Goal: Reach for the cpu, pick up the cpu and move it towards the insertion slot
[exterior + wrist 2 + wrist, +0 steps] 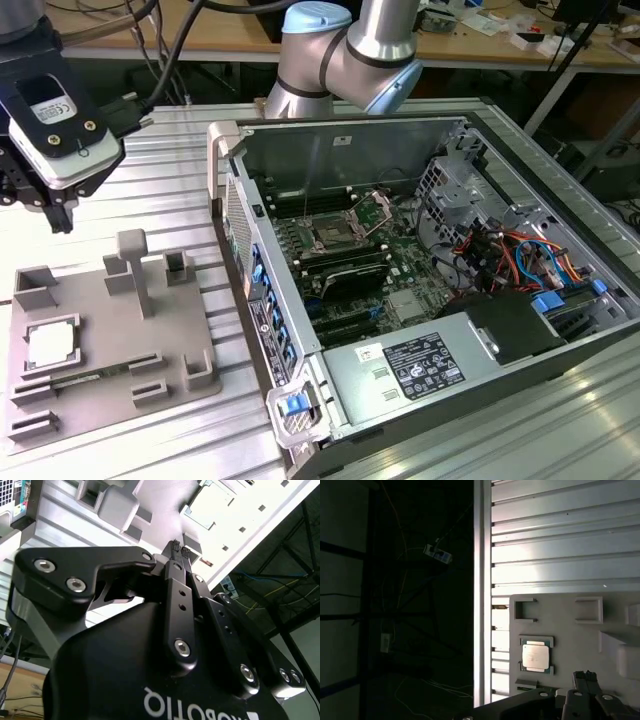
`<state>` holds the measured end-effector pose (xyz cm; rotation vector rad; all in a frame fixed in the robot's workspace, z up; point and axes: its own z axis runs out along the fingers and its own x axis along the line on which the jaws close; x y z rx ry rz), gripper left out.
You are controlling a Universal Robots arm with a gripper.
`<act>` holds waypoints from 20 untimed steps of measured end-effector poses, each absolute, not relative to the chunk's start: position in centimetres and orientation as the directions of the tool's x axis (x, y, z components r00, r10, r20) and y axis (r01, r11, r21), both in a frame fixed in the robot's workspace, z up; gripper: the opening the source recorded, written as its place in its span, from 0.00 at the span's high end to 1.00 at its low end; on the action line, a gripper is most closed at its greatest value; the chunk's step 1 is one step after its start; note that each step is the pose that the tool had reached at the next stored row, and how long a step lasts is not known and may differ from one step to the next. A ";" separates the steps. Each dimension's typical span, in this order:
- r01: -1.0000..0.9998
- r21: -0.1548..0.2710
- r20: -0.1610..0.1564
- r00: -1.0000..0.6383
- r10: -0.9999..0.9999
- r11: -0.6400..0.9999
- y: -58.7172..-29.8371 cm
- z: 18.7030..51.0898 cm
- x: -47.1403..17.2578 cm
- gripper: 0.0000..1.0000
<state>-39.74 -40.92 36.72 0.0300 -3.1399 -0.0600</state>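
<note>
The ribbed aluminium desk (170,170) carries an open sheet-metal computer case (340,150) and, towards the exterior view's left, a matte grey plastic plate (110,335) moulded with raised blocks and walled pockets. The black gripper (62,222) hangs above the desk beyond the plate, well apart from the case. In the second wrist view its ridged fingers (174,546) seem drawn together on nothing, though the angle makes this hard to confirm. Inside the case, the insertion slot (330,237) lies on the green board, a shiny metal frame around a dark centre. The cpu (536,657), flat and square with a silvery top, rests in its pocket on the plate, untouched. By my reading the reach is barely under way; grasp and transfer remain.
</note>
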 end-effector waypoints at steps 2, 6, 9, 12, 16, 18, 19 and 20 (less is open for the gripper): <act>-0.019 0.038 0.001 -1.000 -0.019 0.999 -40.9 36.7 -39.8 0.89; -0.019 0.038 0.002 -1.000 -0.019 0.999 -40.9 36.7 -39.9 0.89; -0.019 0.038 0.004 -1.000 -0.019 0.999 -40.9 36.7 -39.9 0.89; -0.019 0.038 0.004 -1.000 -0.019 0.999 -40.9 36.7 -39.9 0.89; -0.019 0.038 0.009 -1.000 -0.019 0.999 -40.9 36.6 -40.0 0.89; -0.019 0.039 0.010 -1.000 -0.019 0.999 -40.9 36.6 -40.0 0.89; -0.019 0.039 0.010 -1.000 -0.019 0.999 -40.9 36.6 -40.0 0.89; -0.019 0.038 0.010 -1.000 -0.019 0.999 -40.9 36.6 -40.1 0.89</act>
